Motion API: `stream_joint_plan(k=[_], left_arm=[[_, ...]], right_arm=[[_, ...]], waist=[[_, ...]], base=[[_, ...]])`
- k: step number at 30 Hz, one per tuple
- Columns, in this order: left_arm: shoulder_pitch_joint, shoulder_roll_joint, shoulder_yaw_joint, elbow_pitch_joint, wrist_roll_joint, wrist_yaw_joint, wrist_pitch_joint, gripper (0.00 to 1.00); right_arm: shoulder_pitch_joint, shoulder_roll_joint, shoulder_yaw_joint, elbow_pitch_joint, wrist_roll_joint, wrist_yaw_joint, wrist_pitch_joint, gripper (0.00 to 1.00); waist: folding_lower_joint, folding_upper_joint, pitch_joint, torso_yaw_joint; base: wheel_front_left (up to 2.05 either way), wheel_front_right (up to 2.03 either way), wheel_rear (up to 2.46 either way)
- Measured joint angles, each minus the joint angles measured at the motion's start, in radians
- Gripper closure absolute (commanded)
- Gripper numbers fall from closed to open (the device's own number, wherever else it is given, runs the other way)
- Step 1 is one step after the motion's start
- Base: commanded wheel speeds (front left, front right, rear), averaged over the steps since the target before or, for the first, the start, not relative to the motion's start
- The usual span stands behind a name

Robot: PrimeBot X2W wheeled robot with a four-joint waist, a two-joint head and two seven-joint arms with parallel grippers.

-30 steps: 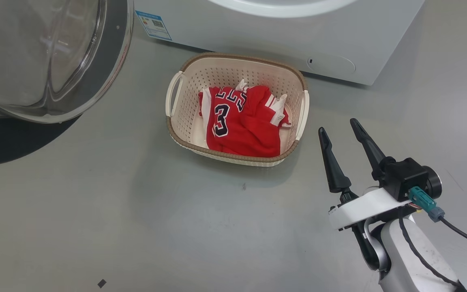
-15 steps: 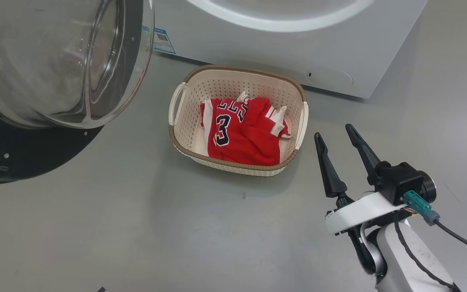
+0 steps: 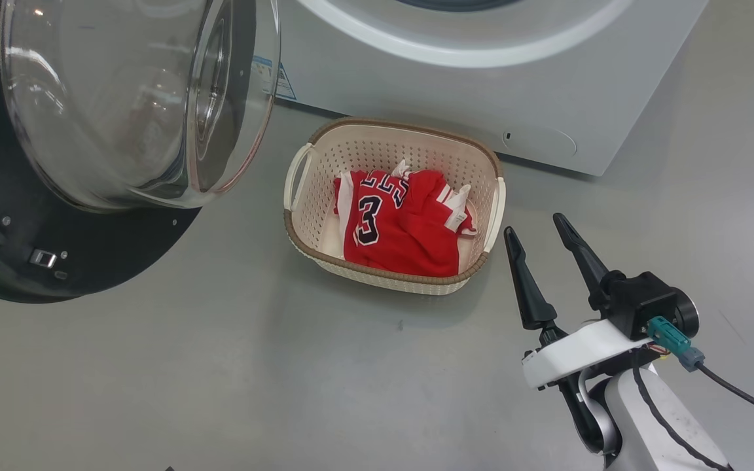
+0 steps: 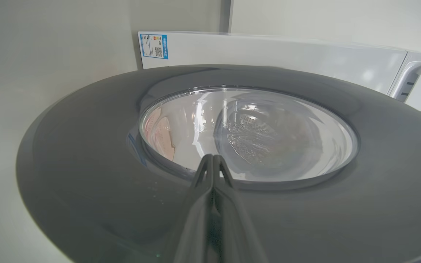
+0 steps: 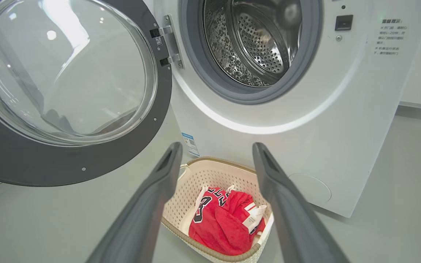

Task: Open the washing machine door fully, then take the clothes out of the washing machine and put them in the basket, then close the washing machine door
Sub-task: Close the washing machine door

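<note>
- Red clothes [image 3: 403, 226] lie in the basket [image 3: 324, 176], just left of my spread right gripper [image 3: 533, 224].
- My left gripper [image 4: 213, 160], pressed together, is at the washing machine door [image 3: 108, 144], which has swung nearer the basket; I judge closing is underway.

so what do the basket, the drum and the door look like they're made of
Basket: likely moulded plastic, matte cream, punched with holes, with a brown woven-look rim. Drum: looks like steel, shiny and perforated. Door: glossy dark ring, probably plastic, around a clear bulging bowl that looks like glass, showing reflections.
</note>
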Motion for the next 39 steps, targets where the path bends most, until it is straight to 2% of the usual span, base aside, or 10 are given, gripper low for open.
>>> stream_joint_plan(k=[5,15,29,39], left_arm=[[0.022,-0.03,0.005,-0.025,-0.018,-0.018,0.048,1.0],[0.035,-0.11,0.016,-0.074,-0.071,-0.028,0.123,1.0],[0.074,-0.167,0.014,-0.173,-0.114,-0.029,0.201,1.0],[0.122,-0.241,0.001,-0.249,-0.12,-0.029,0.256,1.0]], right_arm=[[0.0,0.002,0.001,0.0,0.0,0.0,-0.001,0.0],[0.001,0.004,-0.001,0.0,0.003,0.0,-0.003,0.0],[0.003,0.008,-0.002,0.004,0.009,-0.003,-0.009,0.0],[0.011,0.009,-0.01,0.018,0.012,-0.003,-0.009,0.0]], waist=[[0.0,0.0,-0.004,0.004],[0.0,0.0,-0.003,0.012],[0.0,0.0,-0.003,0.012],[0.0,0.0,-0.021,0.012]], base=[[0.0,0.0,0.0],[0.0,0.0,0.0],[0.0,0.0,0.0],[0.0,0.0,0.0]])
